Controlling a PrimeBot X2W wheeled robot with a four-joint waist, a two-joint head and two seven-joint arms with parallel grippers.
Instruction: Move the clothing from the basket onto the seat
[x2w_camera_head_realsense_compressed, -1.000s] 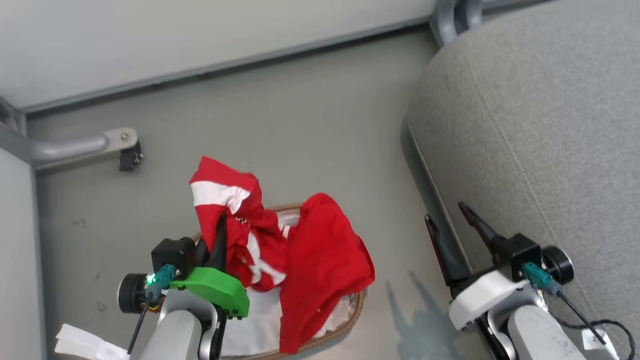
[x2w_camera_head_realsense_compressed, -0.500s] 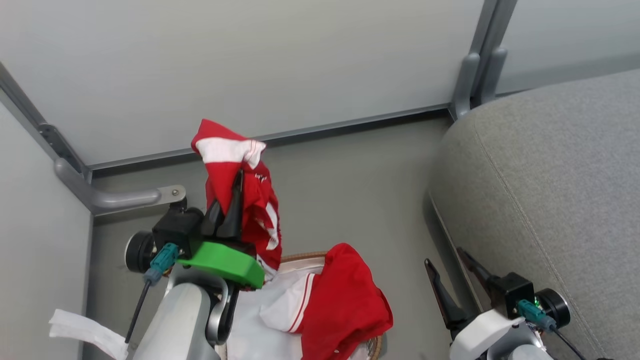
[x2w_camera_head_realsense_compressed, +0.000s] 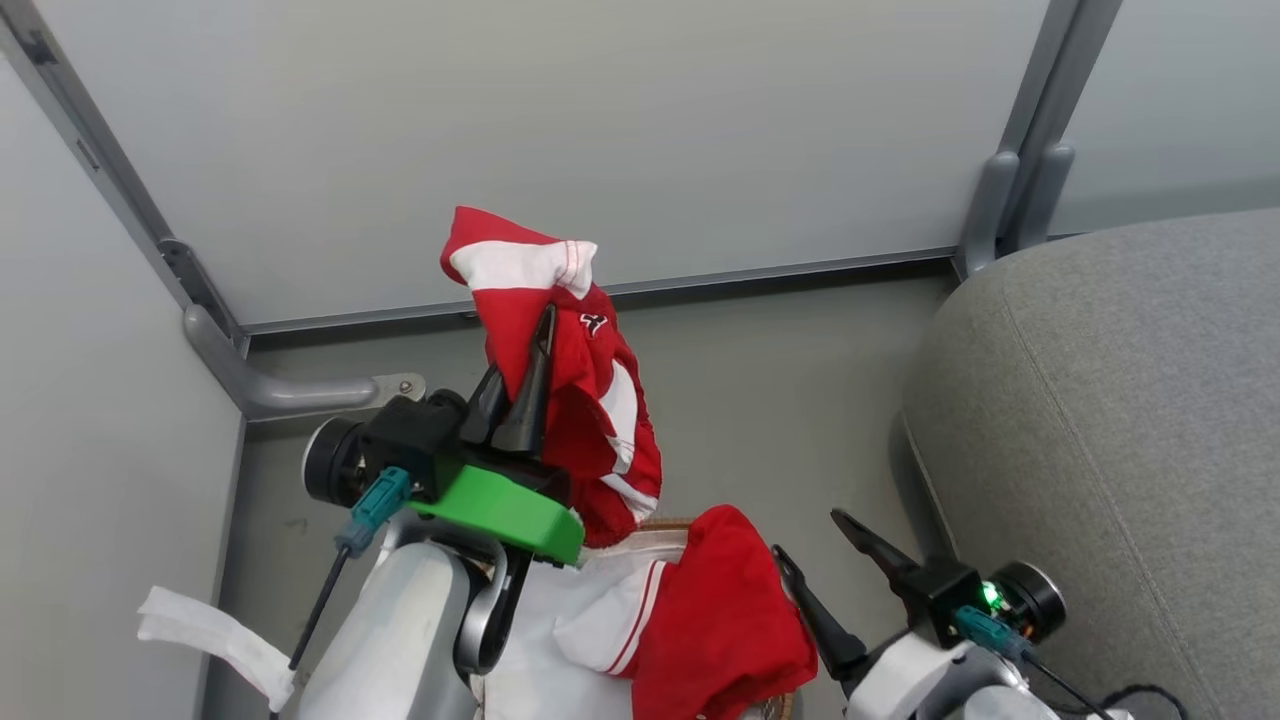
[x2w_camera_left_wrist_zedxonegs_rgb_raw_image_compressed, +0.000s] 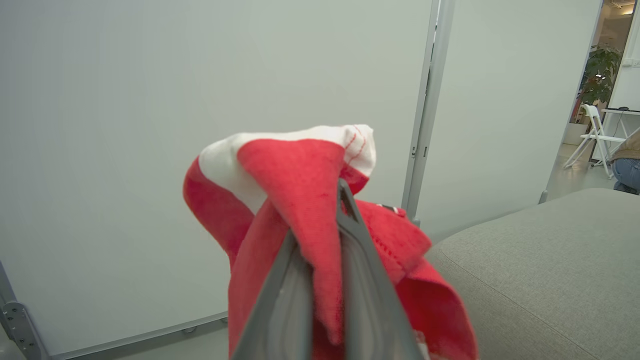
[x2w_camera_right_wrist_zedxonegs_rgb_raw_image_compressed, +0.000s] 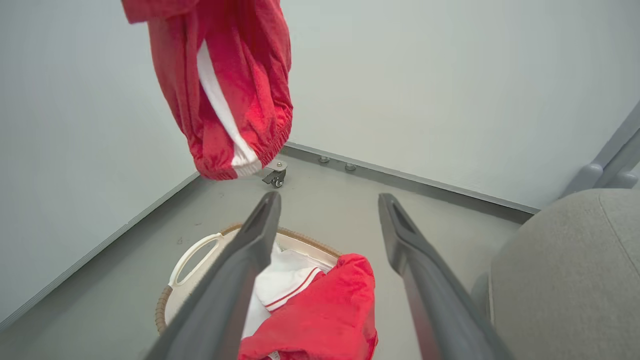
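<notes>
The fingers (x2w_camera_left_wrist_zedxonegs_rgb_raw_image_compressed: 357, 280) of the left gripper (x2w_camera_head_realsense_compressed: 522, 345) clench a fold of the red-and-white garment (x2w_camera_head_realsense_compressed: 600, 420). 1 second ago it trailed into the basket (x2w_camera_right_wrist_zedxonegs_rgb_raw_image_compressed: 161, 306); now, as the right wrist view shows, it hangs clear above it. A second red garment (x2w_camera_head_realsense_compressed: 725, 620) lies in the basket. The right gripper (x2w_camera_head_realsense_compressed: 805, 535) is spread wide, holding nothing, beside the grey seat (x2w_camera_head_realsense_compressed: 1120, 420).
</notes>
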